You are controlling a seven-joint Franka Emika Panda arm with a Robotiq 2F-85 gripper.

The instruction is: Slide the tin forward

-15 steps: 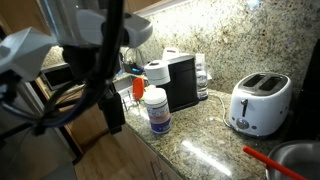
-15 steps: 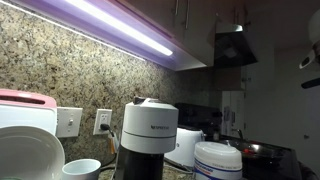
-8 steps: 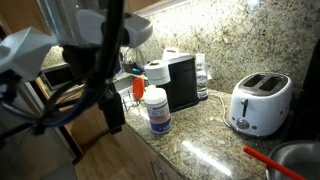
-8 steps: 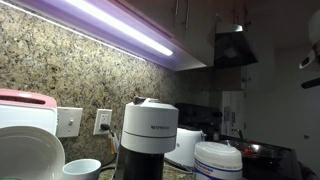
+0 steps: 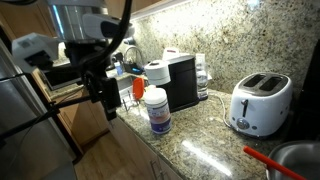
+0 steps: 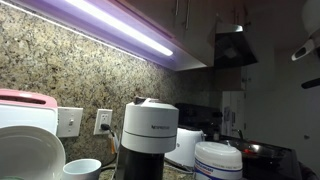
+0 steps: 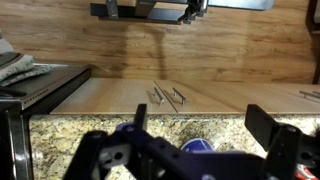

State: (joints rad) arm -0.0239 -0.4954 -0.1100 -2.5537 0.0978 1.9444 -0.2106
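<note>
The tin (image 5: 157, 110) is a small white canister with a blue-purple label band. It stands upright near the counter's front edge, beside the black coffee machine (image 5: 181, 82). It also shows at the bottom of an exterior view (image 6: 220, 160). My gripper (image 5: 108, 100) hangs off the counter's end, to the left of the tin and apart from it. In the wrist view its fingers (image 7: 200, 115) are spread wide with nothing between them. A blue round thing (image 7: 197, 146) lies below them, partly hidden by the gripper body.
A white two-slot toaster (image 5: 258, 103) stands on the granite counter (image 5: 205, 145) to the right. A white cylinder with a black base (image 5: 154, 73) sits behind the tin. A red utensil (image 5: 265, 158) and a pot (image 5: 296, 160) are at the front right. A mug (image 6: 82, 169) is by the coffee machine (image 6: 150, 135).
The arm has swung to the left, away from the tin. The tin and the other things have not moved.
</note>
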